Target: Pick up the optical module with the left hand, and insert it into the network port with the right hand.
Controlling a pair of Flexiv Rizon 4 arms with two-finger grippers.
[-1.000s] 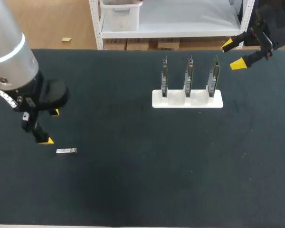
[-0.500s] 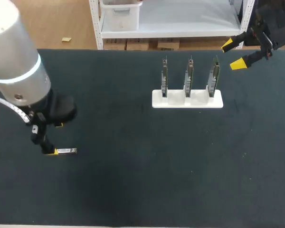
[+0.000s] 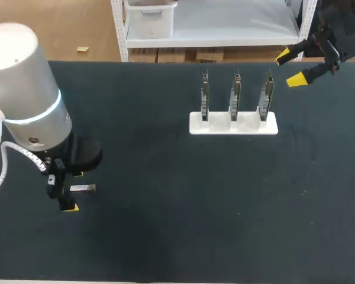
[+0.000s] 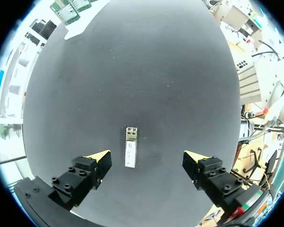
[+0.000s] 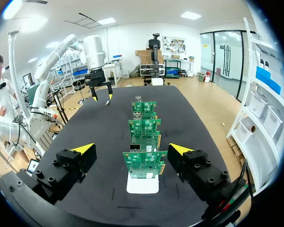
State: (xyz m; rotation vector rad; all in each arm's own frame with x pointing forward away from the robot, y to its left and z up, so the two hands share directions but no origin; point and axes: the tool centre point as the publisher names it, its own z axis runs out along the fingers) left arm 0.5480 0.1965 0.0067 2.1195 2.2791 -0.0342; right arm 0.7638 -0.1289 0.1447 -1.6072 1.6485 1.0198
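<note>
The optical module (image 3: 83, 188) is a small silver bar lying flat on the dark table mat at the left. My left gripper (image 3: 74, 190) hangs over it, open, with one yellow tip on each side of the module's end. In the left wrist view the module (image 4: 130, 146) lies between the fingers of the left gripper (image 4: 149, 159), closer to one finger, touching neither. The network ports sit on three upright green circuit boards (image 3: 235, 94) in a white stand (image 3: 234, 123). My right gripper (image 3: 290, 68) is open, up beyond the stand at the far right; the nearest board (image 5: 144, 163) lies ahead of the right gripper (image 5: 131, 150).
The dark mat (image 3: 183, 207) covers the whole table. The white stand (image 5: 142, 184) with its boards is the only other thing standing on it, at the back right of the middle.
My left arm has come down toward the table and moved a little sideways, bringing its open fingers from beside the module to either side of it. The right arm has not moved.
</note>
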